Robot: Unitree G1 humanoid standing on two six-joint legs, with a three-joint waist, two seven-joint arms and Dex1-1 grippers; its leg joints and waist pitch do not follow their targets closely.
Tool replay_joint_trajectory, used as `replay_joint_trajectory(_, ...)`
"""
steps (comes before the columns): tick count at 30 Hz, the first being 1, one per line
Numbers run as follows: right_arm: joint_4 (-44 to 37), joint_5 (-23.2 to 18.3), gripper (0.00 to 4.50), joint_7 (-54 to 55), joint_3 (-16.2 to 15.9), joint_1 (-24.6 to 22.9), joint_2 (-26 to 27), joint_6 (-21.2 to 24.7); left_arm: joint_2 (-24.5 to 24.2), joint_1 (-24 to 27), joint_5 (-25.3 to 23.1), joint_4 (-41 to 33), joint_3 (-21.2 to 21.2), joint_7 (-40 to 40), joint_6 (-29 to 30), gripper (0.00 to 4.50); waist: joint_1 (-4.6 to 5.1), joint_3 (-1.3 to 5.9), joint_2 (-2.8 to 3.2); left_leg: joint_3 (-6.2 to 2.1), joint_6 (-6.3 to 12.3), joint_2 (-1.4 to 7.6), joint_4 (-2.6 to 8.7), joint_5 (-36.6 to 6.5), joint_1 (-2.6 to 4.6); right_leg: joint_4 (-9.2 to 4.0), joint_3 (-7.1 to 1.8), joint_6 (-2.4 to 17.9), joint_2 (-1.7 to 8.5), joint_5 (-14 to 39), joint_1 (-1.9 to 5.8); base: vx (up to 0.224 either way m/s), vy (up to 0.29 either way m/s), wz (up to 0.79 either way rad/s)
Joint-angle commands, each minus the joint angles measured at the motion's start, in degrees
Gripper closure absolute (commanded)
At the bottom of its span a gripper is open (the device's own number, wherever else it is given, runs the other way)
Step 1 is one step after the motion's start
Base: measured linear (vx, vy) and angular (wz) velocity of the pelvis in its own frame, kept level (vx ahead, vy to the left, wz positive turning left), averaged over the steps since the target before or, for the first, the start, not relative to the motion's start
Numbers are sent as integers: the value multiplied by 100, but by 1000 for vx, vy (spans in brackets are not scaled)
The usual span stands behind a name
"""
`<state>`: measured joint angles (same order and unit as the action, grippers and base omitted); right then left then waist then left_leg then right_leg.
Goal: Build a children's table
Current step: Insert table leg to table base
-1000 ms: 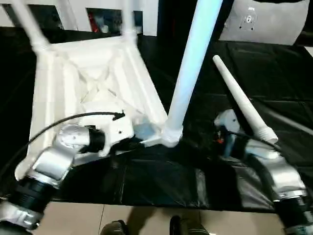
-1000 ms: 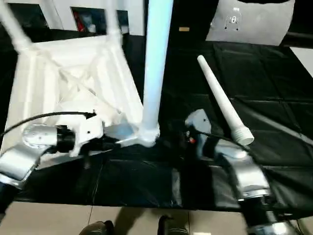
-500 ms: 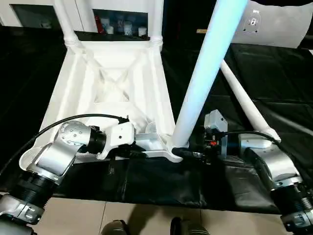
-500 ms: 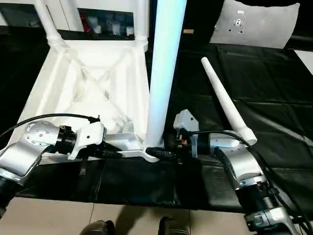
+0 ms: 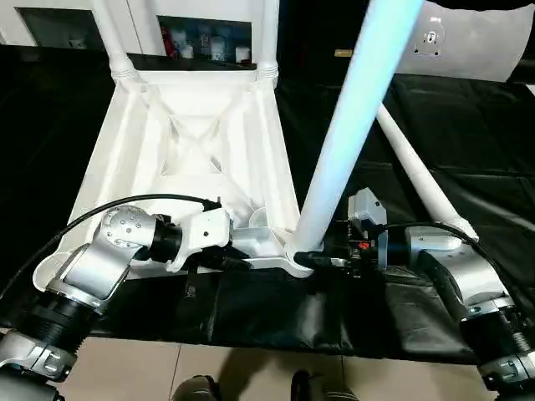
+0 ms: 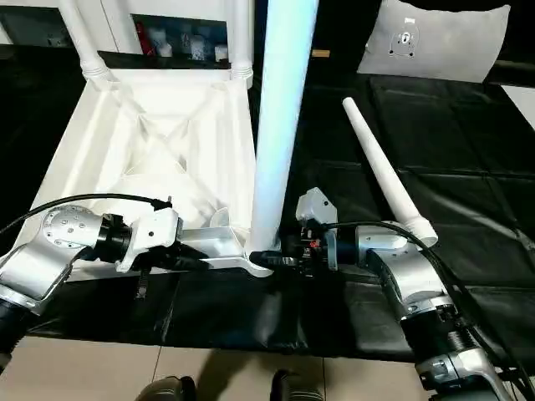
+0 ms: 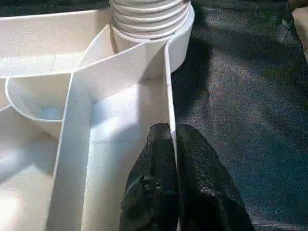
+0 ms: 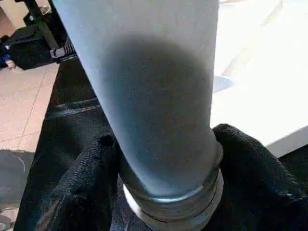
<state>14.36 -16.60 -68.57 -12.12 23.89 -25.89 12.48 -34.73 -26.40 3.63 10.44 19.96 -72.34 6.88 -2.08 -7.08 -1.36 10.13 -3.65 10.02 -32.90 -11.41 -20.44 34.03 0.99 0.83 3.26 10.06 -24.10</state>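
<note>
The children's table lies upside down, its white top (image 5: 192, 142) showing the X-ribbed underside. Two legs (image 5: 113, 38) (image 5: 267, 33) stand in the far corner sockets. A third leg (image 5: 347, 125) stands upright in the near right socket. My left gripper (image 7: 171, 132) is shut on the thin near rim wall, just left of that socket. My right gripper (image 8: 163, 139) reaches in from the right, a black finger (image 8: 91, 168) pressed on each side of the leg's ribbed base. A fourth leg (image 5: 418, 180) lies loose on the black surface, right of the table.
The black padded work surface (image 5: 468, 125) stretches to the right and back. A pale grey panel (image 5: 468, 42) leans at the back right, and a shelf with small bottles (image 5: 205, 42) stands behind the table. Tiled floor and a person's shoes (image 5: 196, 388) show at the near edge.
The camera has shifted. My right gripper has moved left from beside the loose leg to the upright leg's base and narrowed around it. The left gripper keeps its hold on the rim.
</note>
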Motion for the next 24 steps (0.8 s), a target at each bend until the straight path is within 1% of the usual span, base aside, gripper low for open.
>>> replay_joint_trajectory(1,-54,-35,178,64,-23,-92,55,192,153,87,137,-170,134,-133,79,450,35,368,29,-15,555,274,330,-453,43,-268,-230,1716,375,471,328,0,0,0)
replay_joint_trajectory(3,-115,-60,179,175,-14,-149,109,337,257,129,253,-289,33,19,281,450,35,363,17,-19,531,280,336,-481,31,-279,-227,1727,384,518,334,0,0,0)
replay_joint_trajectory(4,-175,-94,180,464,13,-203,235,657,390,171,299,-424,-49,276,497,450,43,349,-1,-15,507,283,345,-551,33,-297,-232,1710,377,627,326,0,0,0)
replay_joint_trajectory(5,-200,-71,180,612,12,-236,303,726,449,190,299,-489,-73,400,597,450,45,345,8,-19,483,290,349,-609,38,-302,-232,1700,380,720,315,0,0,0)
replay_joint_trajectory(6,-249,64,180,1176,17,-312,582,838,608,236,179,-656,-92,798,865,450,54,332,35,-39,360,286,367,-741,33,-328,-228,1608,386,1063,312,0,0,0)
replay_joint_trajectory(7,-254,96,180,1285,19,-321,638,841,632,242,143,-679,-89,867,904,450,65,314,25,-36,320,286,379,-836,36,-365,-230,1549,384,1244,297,0,0,0)
replay_joint_trajectory(8,-261,145,180,1446,22,-336,721,846,667,251,89,-715,-83,971,963,450,77,312,13,-37,264,286,383,-916,37,-378,-234,1493,388,1415,296,0,0,0)
replay_joint_trajectory(9,-247,227,180,1965,90,-345,1025,919,915,272,71,-806,-158,1359,1220,450,107,302,-11,-69,173,253,403,-1036,-11,-402,-221,1316,400,1842,335,0,0,0)
replay_joint_trajectory(10,-238,278,180,2313,139,-349,1232,971,1091,288,72,-868,-216,1623,1399,450,162,280,12,-66,64,267,424,-1195,4,-441,-228,1193,393,2204,283,0,0,0)
replay_joint_trajectory(11,-223,330,180,2706,196,-346,1494,1048,1334,296,17,-946,-265,1949,1624,450,185,270,6,-76,26,258,418,-1295,18,-475,-227,1124,398,2442,261,0,0,0)
replay_joint_trajectory(12,-192,499,180,3359,237,-319,1905,1089,1716,299,-205,-1070,-265,2494,1933,450,221,289,3,-93,-32,252,414,-1339,20,-485,-231,1036,402,2628,256,0,0,0)
replay_joint_trajectory(13,-190,512,180,3408,240,-316,1934,1095,1745,299,-224,-1078,-265,2536,1955,450,266,287,-22,-104,-37,250,426,-1314,-13,-491,-233,960,394,2666,258,0,0,0)
replay_joint_trajectory(14,-158,595,180,3784,276,-279,2168,1103,1989,285,-343,-1123,-275,2875,2127,450,267,289,-17,-109,-24,240,423,-1334,-13,-501,-225,915,392,2734,254,0,0,0)
replay_joint_trajectory(15,-121,703,181,4206,314,-222,2407,1083,2247,254,-453,-1152,-276,3259,2271,450,312,304,-18,-97,1,245,412,-1312,2,-505,-240,905,379,2628,232,0,0,0)
replay_joint_trajectory(16,-105,741,181,4349,325,-200,2487,1077,2345,239,-486,-1157,-283,3403,2320,450,325,314,-19,-86,19,235,395,-1232,-5,-504,-242,919,367,2469,228,0,0,0)
replay_joint_trajectory(17,-81,802,181,4553,336,-166,2612,1058,2495,210,-547,-1160,-279,3617,2387,450,320,323,-23,-89,49,221,392,-1172,-16,-495,-236,915,365,2374,248,0,0,0)
replay_joint_trajectory(18,-54,846,181,4686,343,-139,2686,1041,2585,182,-592,-1146,-263,3745,2406,450,322,351,-52,-67,114,219,376,-1041,-19,-480,-244,933,349,2096,248,0,0,0)
replay_joint_trajectory(19,-18,897,181,4809,366,-113,2767,989,2684,145,-650,-1124,-254,3875,2411,450,312,361,-45,-61,170,213,367,-950,-17,-457,-238,979,338,1848,256,0,0,0)
replay_joint_trajectory(20,-2,922,181,4867,379,-101,2804,962,2728,129,-678,-1115,-249,3932,2413,450,309,365,-43,-52,203,210,361,-894,-22,-446,-242,999,335,1713,258,0,0,0)
replay_joint_trajectory(21,11,963,181,4895,393,-101,2835,898,2754,115,-728,-1106,-232,3949,2433,450,301,385,-43,-42,274,204,348,-739,-26,-424,-244,1055,336,1423,275,0,0,0)
replay_joint_trajectory(22,12,958,125,4874,422,-116,2848,827,2734,107,-795,-1083,-208,3950,2432,450,293,401,-32,-38,342,199,334,-535,-37,-382,-242,1134,328,1049,301,0,0,0)
replay_joint_trajectory(23,4,964,125,4874,451,-136,2837,796,2684,104,-873,-1068,-181,3944,2431,450,288,409,-23,-36,436,205,325,-347,-48,-345,-239,1237,327,643,318,0,0,0)
replay_joint_trajectory(24,2,966,111,4874,459,-141,2834,788,2670,104,-894,-1063,-174,3942,2431,450,288,409,-23,-34,474,204,323,-293,-54,-334,-236,1284,326,501,326,0,0,0)
